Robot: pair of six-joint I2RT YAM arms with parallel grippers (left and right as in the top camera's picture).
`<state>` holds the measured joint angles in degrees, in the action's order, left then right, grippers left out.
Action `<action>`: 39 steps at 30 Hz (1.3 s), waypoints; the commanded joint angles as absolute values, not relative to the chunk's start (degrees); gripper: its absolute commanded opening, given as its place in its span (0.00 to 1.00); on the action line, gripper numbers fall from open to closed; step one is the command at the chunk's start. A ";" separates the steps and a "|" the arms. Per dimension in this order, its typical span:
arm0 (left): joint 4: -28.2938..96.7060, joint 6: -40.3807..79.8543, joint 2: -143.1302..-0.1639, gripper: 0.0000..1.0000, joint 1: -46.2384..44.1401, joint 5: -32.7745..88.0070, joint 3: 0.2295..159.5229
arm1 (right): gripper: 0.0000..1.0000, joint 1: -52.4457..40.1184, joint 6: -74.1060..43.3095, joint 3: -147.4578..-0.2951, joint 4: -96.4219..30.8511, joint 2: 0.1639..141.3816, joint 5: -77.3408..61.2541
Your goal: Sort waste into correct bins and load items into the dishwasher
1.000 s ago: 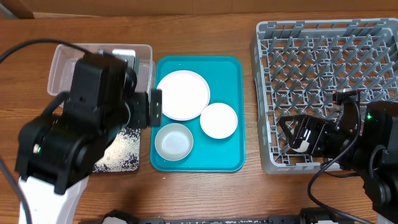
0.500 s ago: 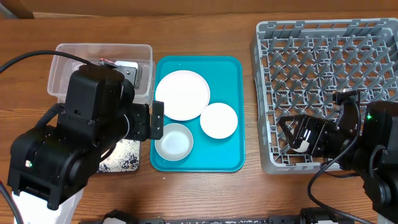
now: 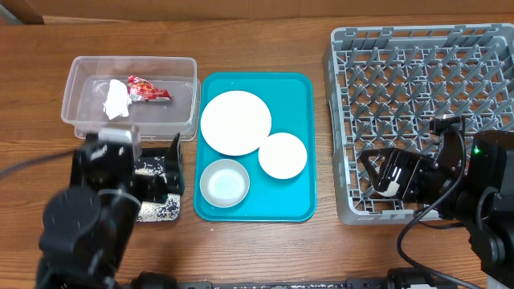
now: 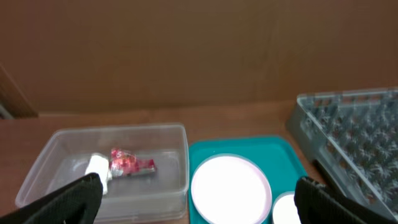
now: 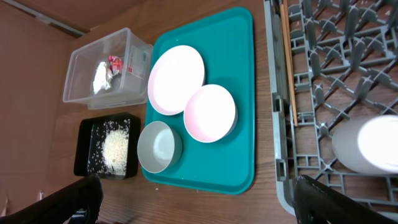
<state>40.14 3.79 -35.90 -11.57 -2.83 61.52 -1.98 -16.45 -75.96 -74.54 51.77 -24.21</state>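
Note:
The clear tub (image 3: 80,84) holds the red wrapper (image 3: 149,91) and the white paper wad (image 3: 117,100). Rice grains (image 5: 115,148) lie in the black tray (image 5: 84,149), half hidden overhead under my left arm. On the teal tray (image 3: 297,96) sit the large plate (image 3: 235,122), the smaller plate (image 3: 283,155) and the bowl (image 3: 224,183). A white cup (image 5: 368,146) lies in the grey dish rack (image 3: 418,88). My left gripper (image 3: 128,156) hangs open and empty above the black tray. My right gripper (image 3: 373,178) is open over the rack's near left corner.
A brown wall (image 4: 186,50) rises behind the table. Bare wood lies between the teal tray and the rack (image 3: 323,160). My right arm's body (image 3: 482,201) covers the rack's near right part.
My left arm has drawn back toward the table's near edge, uncovering the tub with the wrapper and paper wad in it. The right arm has not moved.

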 commanded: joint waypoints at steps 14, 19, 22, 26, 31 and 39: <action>15.99 2.31 -9.93 1.00 -8.16 1.13 25.87 | 1.00 -2.28 -16.08 -76.90 -74.24 51.51 -24.49; 12.53 2.04 -4.95 1.00 -8.14 1.06 18.96 | 1.00 -2.28 -16.08 -76.90 -74.24 51.51 -24.51; 10.26 1.21 -0.95 1.00 -8.14 1.04 14.17 | 1.00 -2.28 -16.08 -76.90 -74.24 51.51 -24.51; 8.19 1.26 -0.19 1.00 -8.16 1.15 10.13 | 1.00 -2.28 -16.08 -76.90 -74.24 51.51 -24.51; 2.57 1.32 -0.19 1.00 -8.16 2.63 4.67 | 1.00 -2.28 -16.08 -76.88 -74.24 51.51 -24.51; 0.16 1.65 -0.19 1.00 -8.16 3.86 0.27 | 1.00 -2.28 -16.08 -76.90 -74.24 51.51 -24.51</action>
